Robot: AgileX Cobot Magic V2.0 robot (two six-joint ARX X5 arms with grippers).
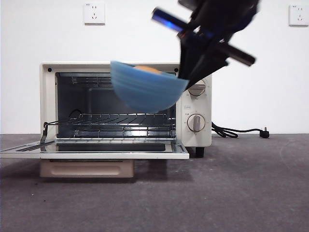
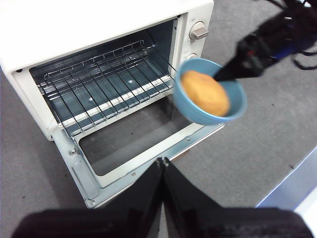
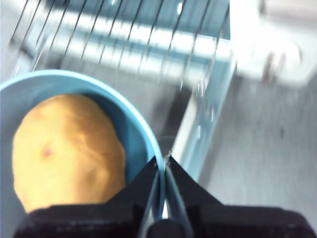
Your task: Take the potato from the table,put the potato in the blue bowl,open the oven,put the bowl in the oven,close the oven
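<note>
Gripping blue bowl (image 1: 145, 89) rim, right claw (image 3: 162, 166); potato (image 3: 67, 151) inside.

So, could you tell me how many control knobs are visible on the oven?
2, both on the oven's right-hand panel: the upper knob partly behind the blue bowl and right gripper, the lower knob below it.

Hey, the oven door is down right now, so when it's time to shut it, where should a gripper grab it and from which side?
Probably the beige bar handle, hanging below the front edge of the lowered door of the oven. It sticks out as the only graspable bar; the door itself is a flat panel. Come in from the front, low, then lift upward. The left gripper is free, jaws together, while the right gripper carries the blue bowl.
</note>
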